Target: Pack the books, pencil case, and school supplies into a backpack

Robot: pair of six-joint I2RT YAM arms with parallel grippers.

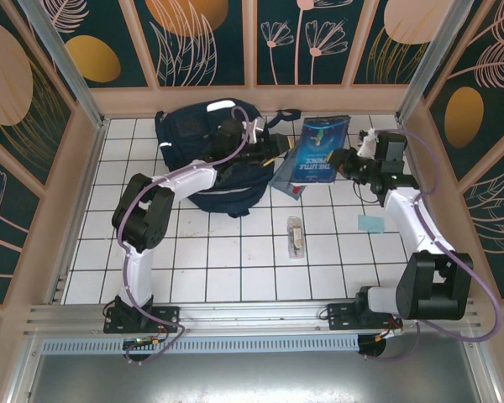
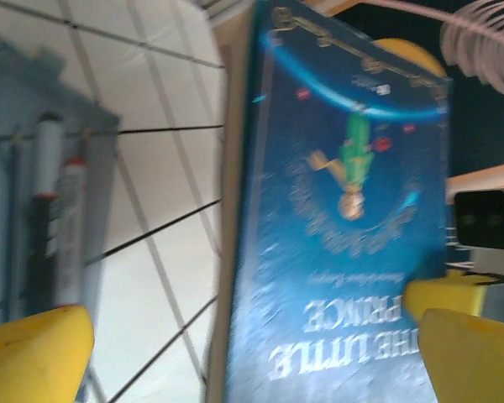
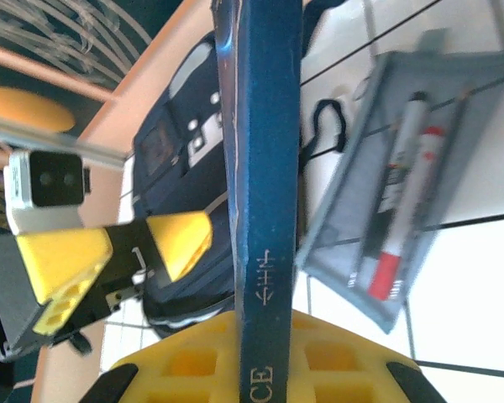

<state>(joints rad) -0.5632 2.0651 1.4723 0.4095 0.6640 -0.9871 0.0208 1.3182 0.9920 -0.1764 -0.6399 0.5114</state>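
Note:
The dark blue book is lifted near the back of the table, and my right gripper is shut on its right edge. In the right wrist view its spine runs up from between my yellow jaws. My left gripper is open beside the book's left edge, and the cover stands between its wide-spread fingers. The grey pencil case with red and dark pens lies partly under the book. The navy backpack sits under the left arm. The clear school supplies packet lies mid-table.
A small light blue note lies on the white tiles at the right. Patterned walls with a wooden rim close the table at the back and both sides. Bare tiles lie in front of the backpack.

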